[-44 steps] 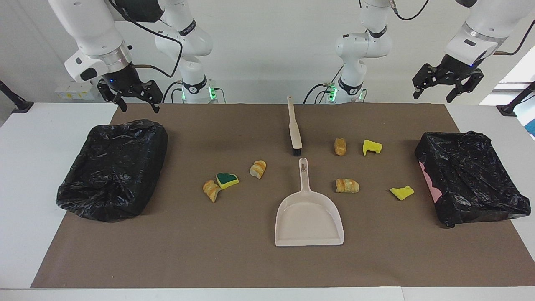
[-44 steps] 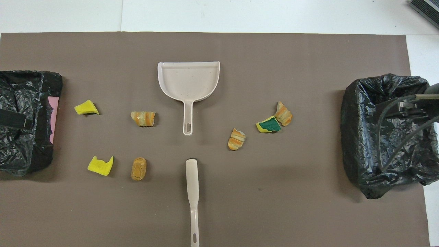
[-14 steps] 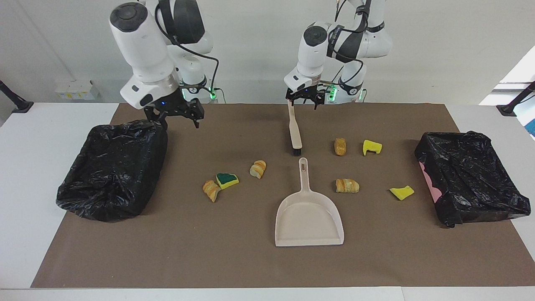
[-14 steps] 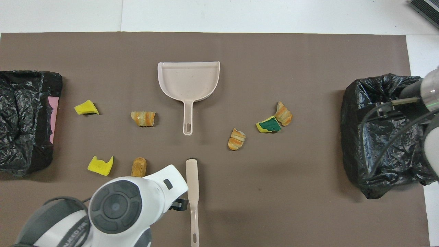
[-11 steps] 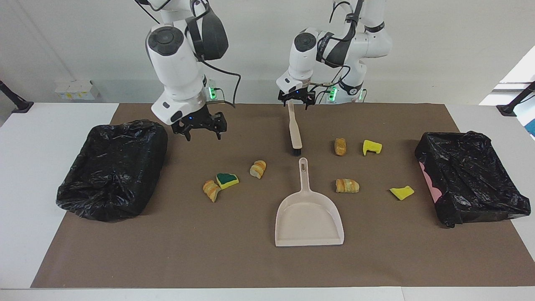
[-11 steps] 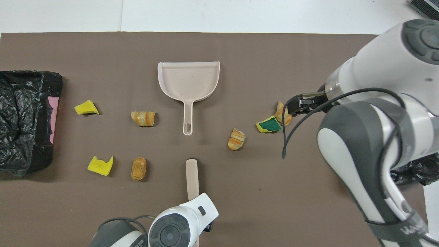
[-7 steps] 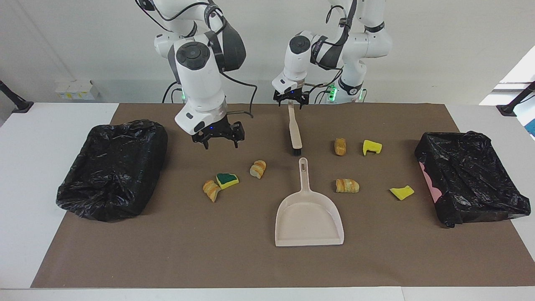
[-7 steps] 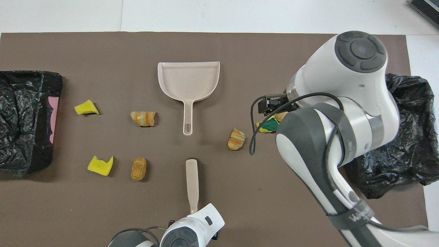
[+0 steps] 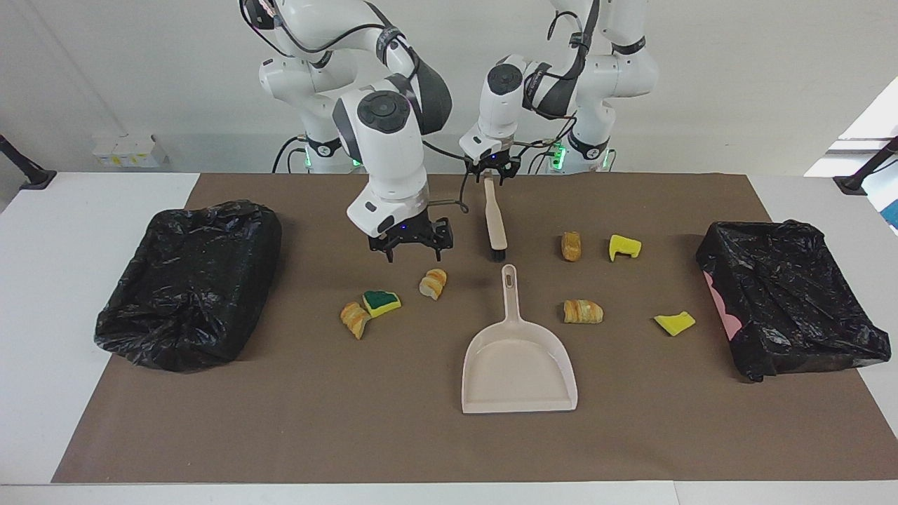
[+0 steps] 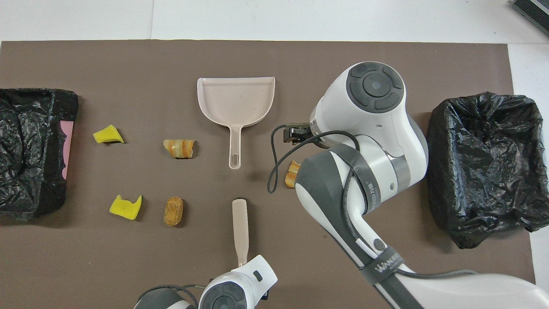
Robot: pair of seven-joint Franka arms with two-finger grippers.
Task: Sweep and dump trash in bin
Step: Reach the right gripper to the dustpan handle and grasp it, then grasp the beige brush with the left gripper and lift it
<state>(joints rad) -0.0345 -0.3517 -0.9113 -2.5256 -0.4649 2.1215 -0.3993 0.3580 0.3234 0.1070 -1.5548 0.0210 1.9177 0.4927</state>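
Since a moment ago the right gripper has swung from beside the black bin toward the dustpan, jaws spread, empty, above a bread chunk. The left gripper sits on the brush handle; its grip I cannot tell.

I see a brown mat filling mid-frame, on a white table showing at its edges.

Bright, even, diffuse light fills both views, and both are sharp edge to edge. In the facing view, daylight flares white at 3 o'clock. Shadows are short and soft: one beside the dustpan, another at the black-bagged bin. The bag's plastic shows small glints.
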